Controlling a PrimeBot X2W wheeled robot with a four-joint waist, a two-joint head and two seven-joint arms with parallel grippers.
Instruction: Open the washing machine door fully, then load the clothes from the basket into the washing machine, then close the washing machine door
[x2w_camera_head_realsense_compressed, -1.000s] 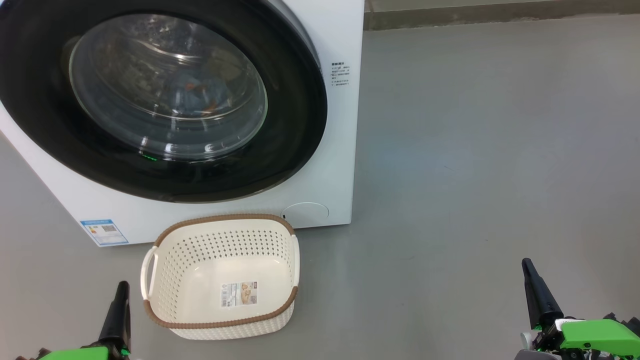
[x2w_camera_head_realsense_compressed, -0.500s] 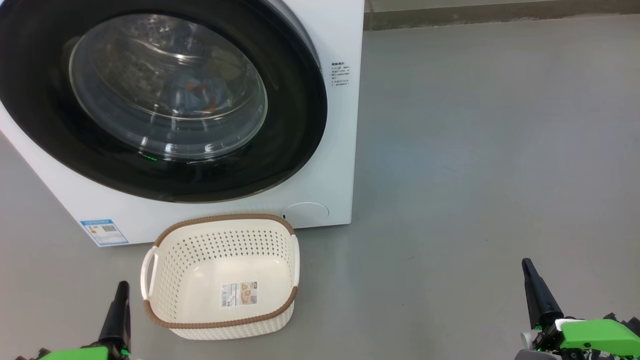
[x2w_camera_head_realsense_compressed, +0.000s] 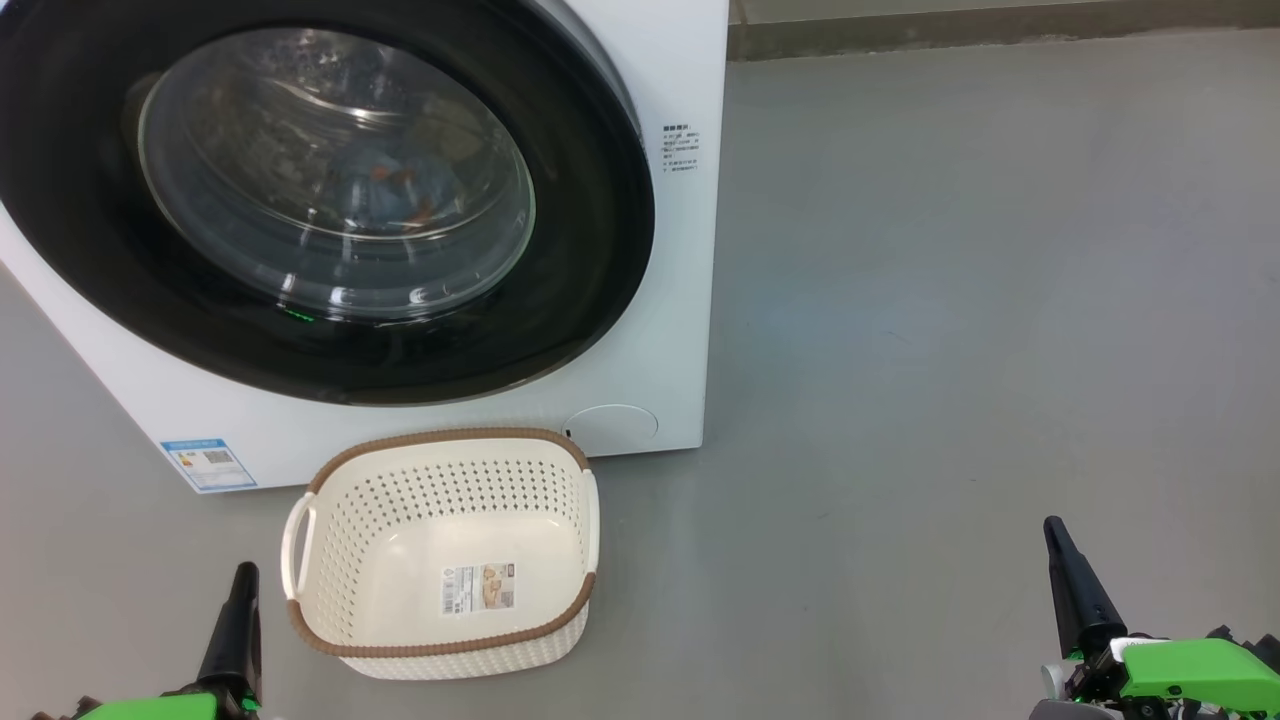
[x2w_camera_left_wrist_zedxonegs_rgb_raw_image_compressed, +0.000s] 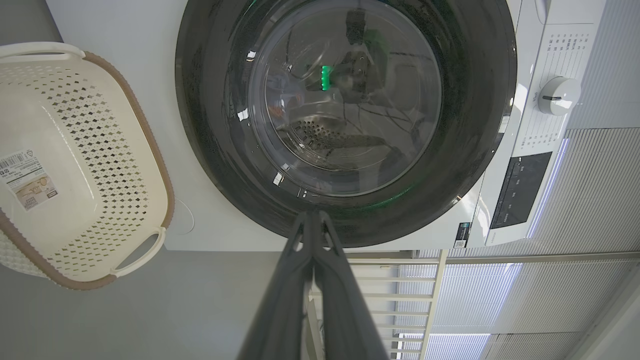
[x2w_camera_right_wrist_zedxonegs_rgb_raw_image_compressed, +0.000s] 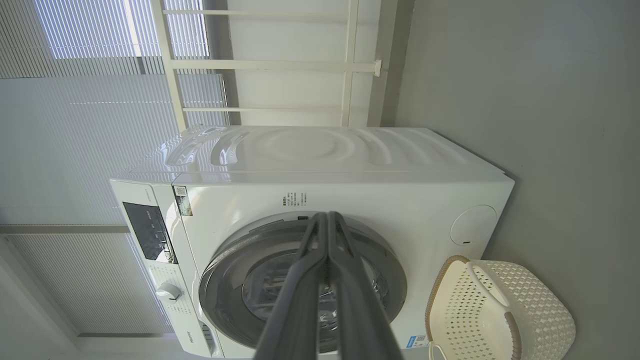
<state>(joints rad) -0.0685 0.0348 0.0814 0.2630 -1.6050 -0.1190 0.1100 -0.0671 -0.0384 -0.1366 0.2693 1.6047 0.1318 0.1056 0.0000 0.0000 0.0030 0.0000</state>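
Observation:
The white washing machine (x2w_camera_head_realsense_compressed: 660, 300) stands at the upper left, and its washing machine door (x2w_camera_head_realsense_compressed: 600, 230) with the glossy black rim lies flat against the front. Through the glass, the clothes (x2w_camera_head_realsense_compressed: 395, 195) show as blue fabric with orange marks inside the drum. On the floor before the machine sits the cream basket (x2w_camera_head_realsense_compressed: 330, 545), holding nothing but a paper label. My left gripper (x2w_camera_head_realsense_compressed: 240, 580) is shut, low beside the basket's left handle. My right gripper (x2w_camera_head_realsense_compressed: 1055, 535) is shut, far to the right over bare floor. The door (x2w_camera_left_wrist_zedxonegs_rgb_raw_image_compressed: 470, 125), the basket (x2w_camera_left_wrist_zedxonegs_rgb_raw_image_compressed: 80, 165) and the shut left gripper (x2w_camera_left_wrist_zedxonegs_rgb_raw_image_compressed: 312, 216) appear in the left wrist view; the right wrist view has the machine (x2w_camera_right_wrist_zedxonegs_rgb_raw_image_compressed: 390, 190), basket (x2w_camera_right_wrist_zedxonegs_rgb_raw_image_compressed: 530, 305) and shut right gripper (x2w_camera_right_wrist_zedxonegs_rgb_raw_image_compressed: 327, 217).
Grey floor (x2w_camera_head_realsense_compressed: 950, 350) spreads to the right of the machine up to a wall base at the top. A blue energy sticker (x2w_camera_head_realsense_compressed: 208, 463) and a round flap (x2w_camera_head_realsense_compressed: 612, 425) mark the machine's lower front. White railings and blinds (x2w_camera_right_wrist_zedxonegs_rgb_raw_image_compressed: 100, 125) stand behind the machine.

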